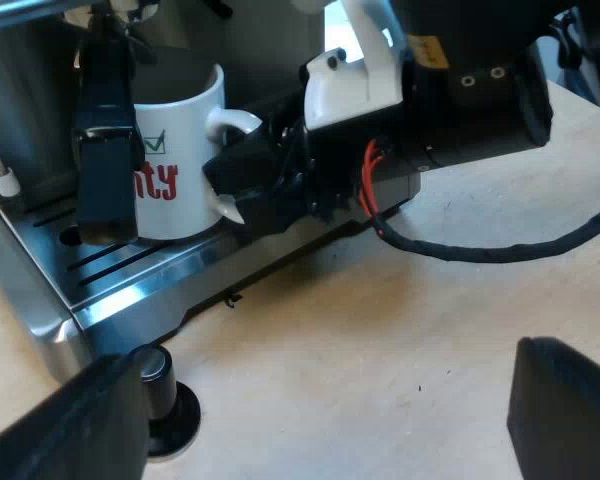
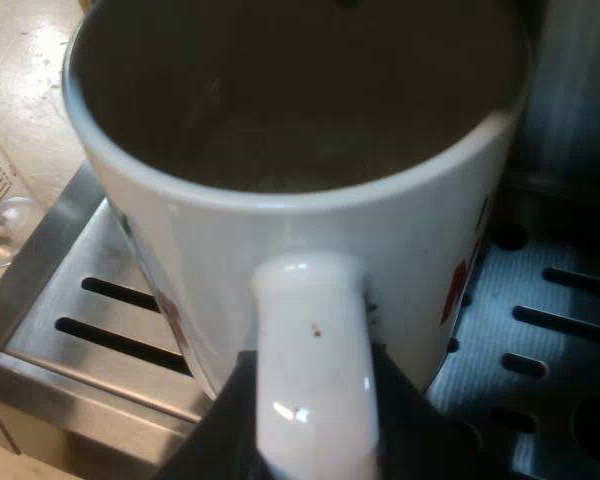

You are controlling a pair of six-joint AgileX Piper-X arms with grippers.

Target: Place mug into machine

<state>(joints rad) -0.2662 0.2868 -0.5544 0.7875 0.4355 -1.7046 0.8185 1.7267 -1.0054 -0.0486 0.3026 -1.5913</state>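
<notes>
Mug (image 1: 180, 150) on drip tray (image 1: 195, 262) w/ right tool (image 2: 315, 420) clamping handle (image 2: 315, 330).

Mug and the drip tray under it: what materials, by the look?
Mug: likely glazed ceramic; glossy white, sharp highlights on the handle, red print. Drip tray: looks like brushed stainless steel; grey sheen, fine grain, slots cut through.
</notes>
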